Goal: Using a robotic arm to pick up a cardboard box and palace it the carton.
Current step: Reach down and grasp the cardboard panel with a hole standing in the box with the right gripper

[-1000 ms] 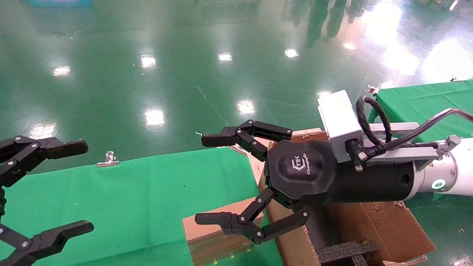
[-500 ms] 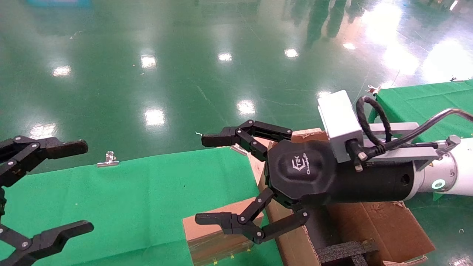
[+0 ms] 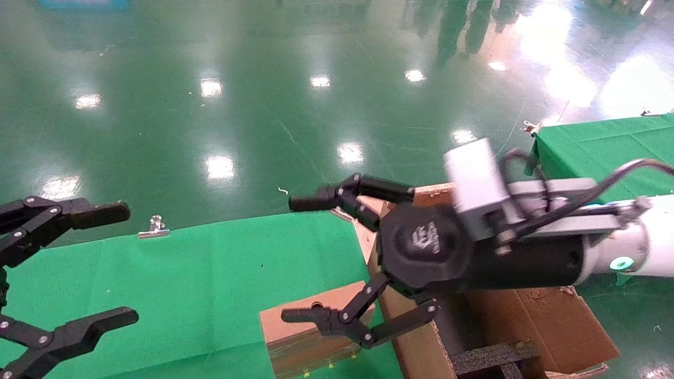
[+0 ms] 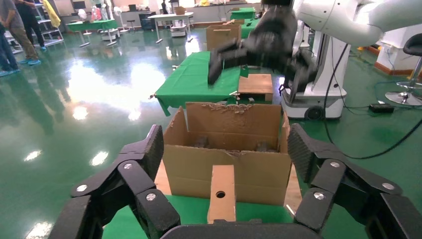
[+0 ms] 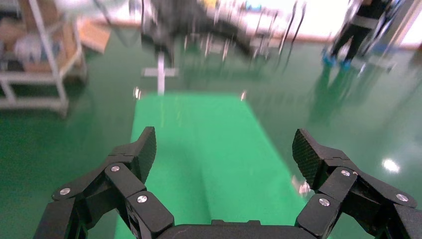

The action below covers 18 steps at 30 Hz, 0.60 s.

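R gripper [image 3: 310, 260] wide, above cardboard box [image 3: 303, 337] | box on desk [image 3: 184, 273], left of carton [image 3: 526, 321] | our L gripper [image 3: 79, 268] wide, far left

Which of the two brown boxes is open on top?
The big carton is the open one: its torn flaps stand up and dark foam shows inside. The small cardboard box in front of it is closed, with just a round hole in one face.
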Tool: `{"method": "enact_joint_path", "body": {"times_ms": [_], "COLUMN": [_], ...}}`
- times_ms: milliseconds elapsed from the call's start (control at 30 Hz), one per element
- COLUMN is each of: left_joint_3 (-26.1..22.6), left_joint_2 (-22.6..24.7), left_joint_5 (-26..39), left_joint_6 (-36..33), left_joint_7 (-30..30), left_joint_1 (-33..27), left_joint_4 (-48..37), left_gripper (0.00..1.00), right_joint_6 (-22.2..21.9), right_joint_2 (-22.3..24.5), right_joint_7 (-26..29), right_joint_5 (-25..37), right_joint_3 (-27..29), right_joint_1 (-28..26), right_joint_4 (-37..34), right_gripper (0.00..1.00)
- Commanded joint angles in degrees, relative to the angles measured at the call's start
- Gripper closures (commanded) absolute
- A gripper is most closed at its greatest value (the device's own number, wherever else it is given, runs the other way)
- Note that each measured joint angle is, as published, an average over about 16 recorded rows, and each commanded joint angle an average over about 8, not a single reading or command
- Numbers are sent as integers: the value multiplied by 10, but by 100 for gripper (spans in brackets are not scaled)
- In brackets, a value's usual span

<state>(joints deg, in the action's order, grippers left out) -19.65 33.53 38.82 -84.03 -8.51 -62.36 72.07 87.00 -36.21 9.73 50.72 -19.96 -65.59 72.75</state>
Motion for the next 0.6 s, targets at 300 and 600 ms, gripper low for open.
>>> {"method": "enact_joint_path", "body": {"times_ms": [300,600], "left_joint_3": [0,0], "left_joint_2": [0,0], "left_joint_5": [0,0], "left_joint_6": [0,0], "left_joint_7": [0,0], "left_joint_1": [0,0], "left_joint_4": [0,0], "left_gripper": [100,100], "right_joint_6": [29,36], "right_joint_2": [-56,-122], "right_joint_7": [-33,-61], "right_joint_5": [174,282], "right_joint_3": [-93,-202], "right_joint_1": [-96,-181], "right_joint_4": [-44,-92], "right_gripper": [0,0]}}
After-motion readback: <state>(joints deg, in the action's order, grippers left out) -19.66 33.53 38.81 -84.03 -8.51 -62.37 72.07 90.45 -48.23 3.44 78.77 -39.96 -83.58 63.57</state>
